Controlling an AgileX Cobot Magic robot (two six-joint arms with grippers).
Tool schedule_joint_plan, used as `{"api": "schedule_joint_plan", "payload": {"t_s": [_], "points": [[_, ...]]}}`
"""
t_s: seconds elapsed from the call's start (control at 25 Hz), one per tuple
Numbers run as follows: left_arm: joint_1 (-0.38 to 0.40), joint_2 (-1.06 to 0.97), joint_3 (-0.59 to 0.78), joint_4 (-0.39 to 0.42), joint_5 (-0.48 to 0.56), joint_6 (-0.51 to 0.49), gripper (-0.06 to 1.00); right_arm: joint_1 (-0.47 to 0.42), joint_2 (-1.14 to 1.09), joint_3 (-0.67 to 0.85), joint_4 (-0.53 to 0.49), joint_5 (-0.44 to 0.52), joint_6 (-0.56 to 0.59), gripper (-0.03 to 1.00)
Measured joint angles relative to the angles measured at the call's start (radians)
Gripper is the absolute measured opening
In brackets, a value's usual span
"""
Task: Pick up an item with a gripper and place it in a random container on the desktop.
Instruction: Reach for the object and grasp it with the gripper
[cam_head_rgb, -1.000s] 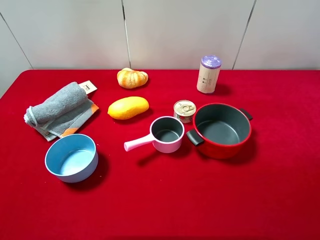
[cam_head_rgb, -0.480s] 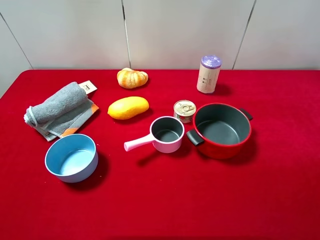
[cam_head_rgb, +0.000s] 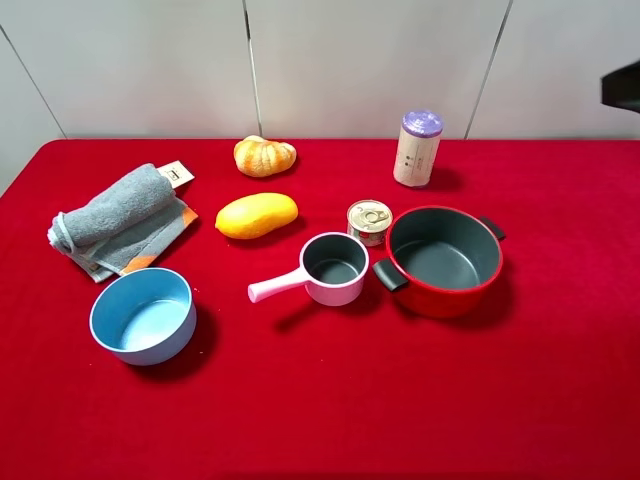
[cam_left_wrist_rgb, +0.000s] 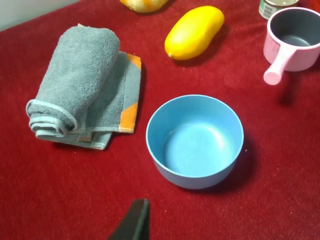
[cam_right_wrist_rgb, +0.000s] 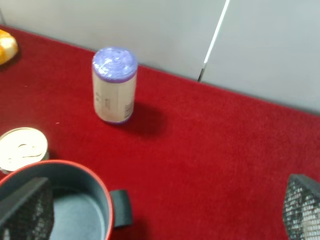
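Observation:
The item, a beige cylinder with a lilac crinkled top (cam_head_rgb: 417, 148), stands upright at the back right of the red table. It also shows in the right wrist view (cam_right_wrist_rgb: 115, 85). The light blue bowl (cam_head_rgb: 168, 350) sits at the front left and is empty; it fills the middle of the left wrist view (cam_left_wrist_rgb: 195, 181). My right gripper (cam_right_wrist_rgb: 165, 200) is open and empty, short of the item, with its fingers (cam_right_wrist_rgb: 25, 210) wide apart. Of my left gripper only one dark fingertip (cam_left_wrist_rgb: 135, 224) shows, near the bowl.
A red two-handled pot (cam_head_rgb: 400, 275), a pink saucepan (cam_head_rgb: 345, 293) and a silver tin can (cam_head_rgb: 369, 220) stand mid-table. A yellow mango (cam_head_rgb: 256, 215), an orange bun (cam_head_rgb: 264, 155) and a rolled grey towel (cam_head_rgb: 115, 215) lie left. A black arm part (cam_head_rgb: 622, 85) shows top right.
A black part of the right arm has come into the top right edge of the exterior view. Nothing on the table has moved.

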Motion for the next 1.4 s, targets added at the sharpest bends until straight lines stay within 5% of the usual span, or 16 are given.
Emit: {"api": "schedule_joint_plan", "payload": {"t_s": [0.36, 0.96, 1.4], "points": [[0.000, 0.000, 0.000, 0.000, 0.000, 0.000, 0.99, 0.001, 0.200, -0.066, 0.000, -0.125, -0.018, 0.69], [0.000, 0.000, 0.000, 0.000, 0.000, 0.000, 0.99, 0.150, 0.453, -0.075, -0.001, -0.440, -0.018, 0.69], [0.000, 0.000, 0.000, 0.000, 0.000, 0.000, 0.99, 0.175, 0.648, -0.247, 0.012, -0.405, -0.018, 0.69]]}}
